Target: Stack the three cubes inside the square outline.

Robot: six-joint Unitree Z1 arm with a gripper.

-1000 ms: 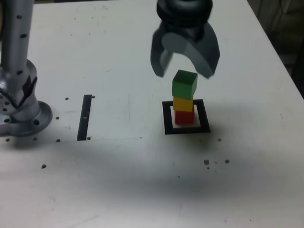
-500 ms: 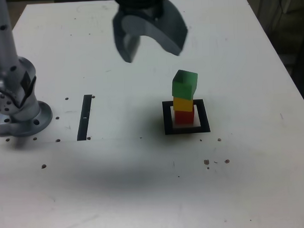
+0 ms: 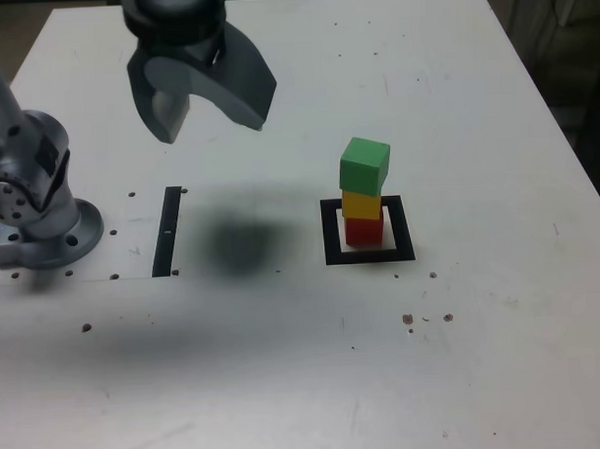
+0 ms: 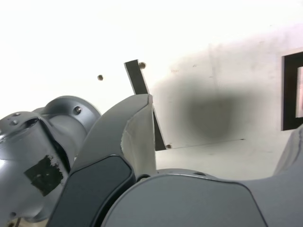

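Observation:
Three cubes stand in one stack inside the black square outline (image 3: 368, 232): the red cube (image 3: 363, 230) at the bottom, the yellow cube (image 3: 361, 204) on it, the green cube (image 3: 364, 166) on top, turned slightly askew. My gripper (image 3: 205, 108) hangs open and empty high above the table, well toward the exterior view's left of the stack. The wrist view shows both grey fingers (image 4: 135, 137) and part of the square outline (image 4: 289, 92) at the picture's edge; no cube can be made out there.
The arm's grey base (image 3: 38, 209) stands at the exterior view's left. A narrow black strip (image 3: 168, 231) lies on the white table (image 3: 285, 363) between base and stack. Small dark specks dot the surface. The table's right edge (image 3: 563, 136) runs well away from the stack.
The open gripper has drawn away from above the stack, travelling toward the exterior view's left. The stack has stayed in place.

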